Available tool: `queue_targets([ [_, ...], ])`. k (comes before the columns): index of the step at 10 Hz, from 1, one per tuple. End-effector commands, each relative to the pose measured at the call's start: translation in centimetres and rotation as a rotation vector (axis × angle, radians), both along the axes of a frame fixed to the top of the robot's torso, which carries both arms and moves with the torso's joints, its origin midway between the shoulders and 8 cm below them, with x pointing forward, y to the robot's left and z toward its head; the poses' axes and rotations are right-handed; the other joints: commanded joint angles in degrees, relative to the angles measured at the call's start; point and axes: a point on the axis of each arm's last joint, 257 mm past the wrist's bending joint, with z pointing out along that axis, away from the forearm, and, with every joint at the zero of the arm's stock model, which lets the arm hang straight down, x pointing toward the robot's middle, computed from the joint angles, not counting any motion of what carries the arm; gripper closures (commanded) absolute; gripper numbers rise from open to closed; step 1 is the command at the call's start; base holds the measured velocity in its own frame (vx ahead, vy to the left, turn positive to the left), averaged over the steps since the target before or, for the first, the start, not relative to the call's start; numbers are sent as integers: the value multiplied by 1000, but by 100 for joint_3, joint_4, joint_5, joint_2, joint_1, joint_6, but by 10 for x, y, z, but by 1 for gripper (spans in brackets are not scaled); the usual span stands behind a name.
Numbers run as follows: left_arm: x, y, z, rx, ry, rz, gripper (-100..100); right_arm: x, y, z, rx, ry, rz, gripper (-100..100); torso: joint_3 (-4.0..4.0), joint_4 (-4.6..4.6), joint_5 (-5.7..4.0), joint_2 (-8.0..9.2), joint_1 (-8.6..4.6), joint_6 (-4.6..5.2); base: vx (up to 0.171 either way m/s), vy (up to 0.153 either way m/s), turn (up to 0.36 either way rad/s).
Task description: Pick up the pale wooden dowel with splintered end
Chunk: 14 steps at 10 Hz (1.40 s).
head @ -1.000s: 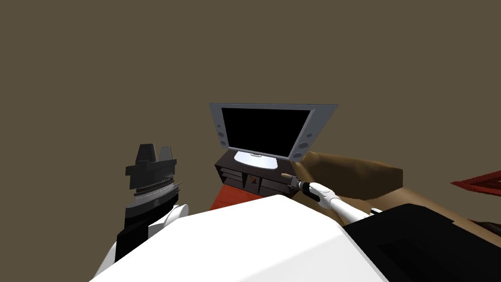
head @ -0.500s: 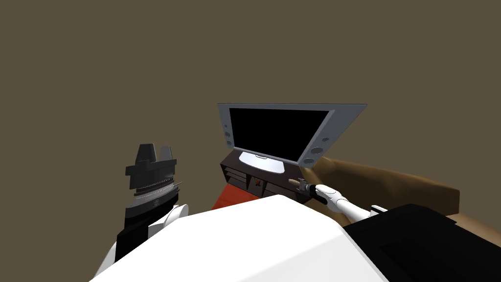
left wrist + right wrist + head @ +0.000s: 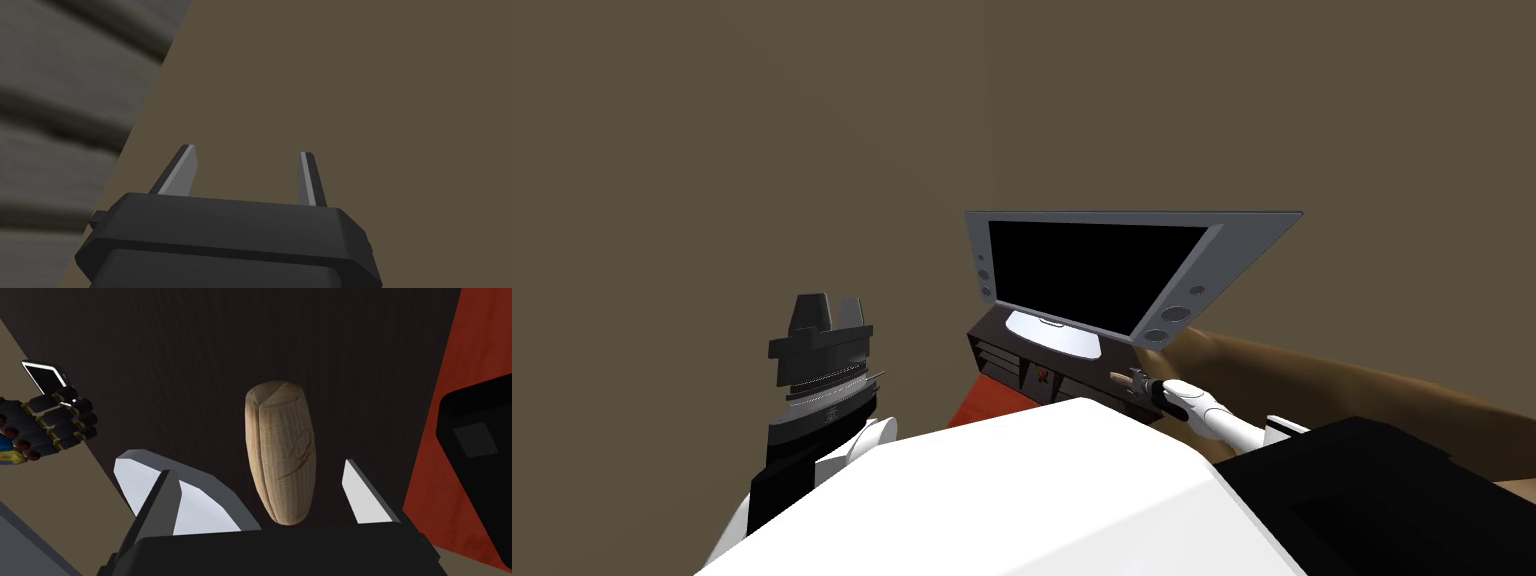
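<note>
1. Your robot has turned a little, so the TV (image 3: 1112, 270) and the dark TV stand (image 3: 1012, 355) now sit further right in the head view.
2. Your right claw (image 3: 258, 468) is still by the right end of the TV stand.
3. The wooden stick (image 3: 280, 453) is between the right claw's two fingers, over the stand's dark top. The fingers are spread wide with a gap on each side, so nothing is pinched yet.
4. Your left claw (image 3: 247, 151) is spread too, holding nothing.
5. The right claw looks lined up. You likely need to squeeze next, then lift. The stick is round, so it may slip.
</note>
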Motion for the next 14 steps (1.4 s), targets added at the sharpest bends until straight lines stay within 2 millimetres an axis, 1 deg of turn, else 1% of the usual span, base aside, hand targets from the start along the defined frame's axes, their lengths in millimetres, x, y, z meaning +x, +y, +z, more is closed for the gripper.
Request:
queue_targets([
  [1,0,0,0,0,0,0,0,-20,-4,-11,-19,41,-5,-100,0,0,0,0,0,0,48,17,162],
  [3,0,0,0,0,0,0,0,-18,-4,-11,-17,37,-2,-100,-1,-1,0,-2,-2,2,26,3,30],
  [4,0,0,0,0,0,0,0,-19,-4,-11,-17,38,-3,0,3,1,-1,5,-4,3,0,0,0],
  [5,0,0,0,0,0,0,0,-19,5,-22,-16,37,-10,-100,6,2,-1,10,-4,3,3,-61,46],
  [7,0,0,0,0,0,0,0,-20,15,-32,-15,38,-18,-100,5,2,-8,9,-37,2,16,-102,54],
  [8,0,0,0,0,0,0,0,-19,13,-29,-13,36,-18,-100,3,1,-10,6,-45,2,10,-51,15],
  [9,0,0,0,0,0,0,0,-19,13,-30,-15,37,-17,100,5,2,-7,9,-28,3,0,-7,-5],
  [13,0,0,0,0,0,0,0,-20,13,-30,-15,37,-17,100,8,3,0,13,-5,3,0,0,0],
  [14,0,0,0,0,0,0,0,-20,13,-30,-15,37,-17,0,8,4,0,13,-5,3,0,0,0],
])
